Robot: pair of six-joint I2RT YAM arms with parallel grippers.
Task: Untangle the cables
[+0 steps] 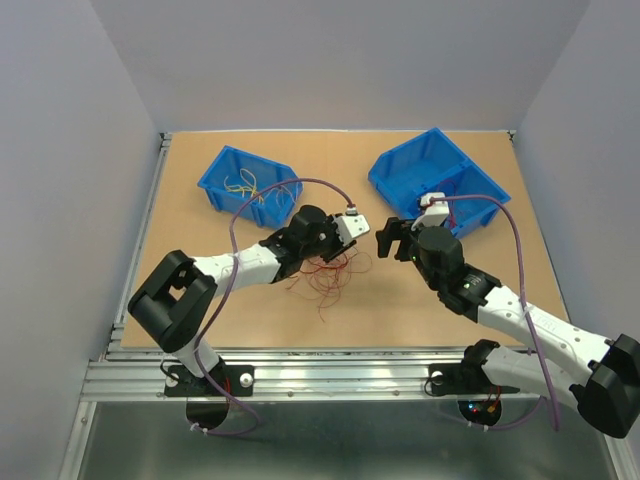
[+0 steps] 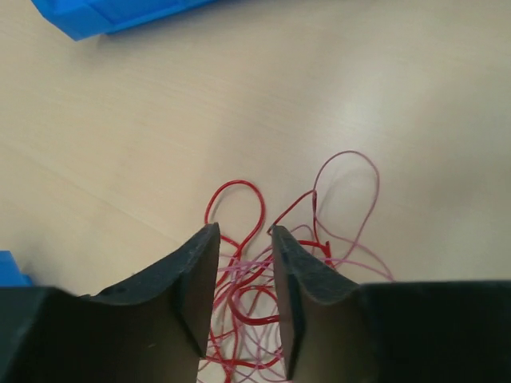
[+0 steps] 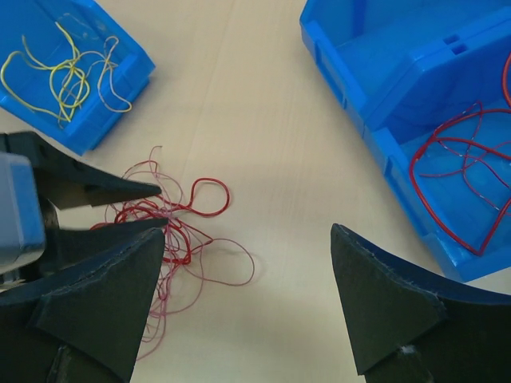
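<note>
A tangle of thin red and pink cables lies on the wooden table in the middle. My left gripper is down over its upper part. In the left wrist view the gripper is open by a narrow gap, with red and pink strands lying below the fingers, unclamped. My right gripper hovers to the right of the tangle, wide open and empty. The right wrist view shows the tangle at the left finger, beside the left gripper's fingertips.
A small blue bin at the back left holds yellow wires. A larger blue bin at the back right holds red wires. Purple arm cables arc above the table.
</note>
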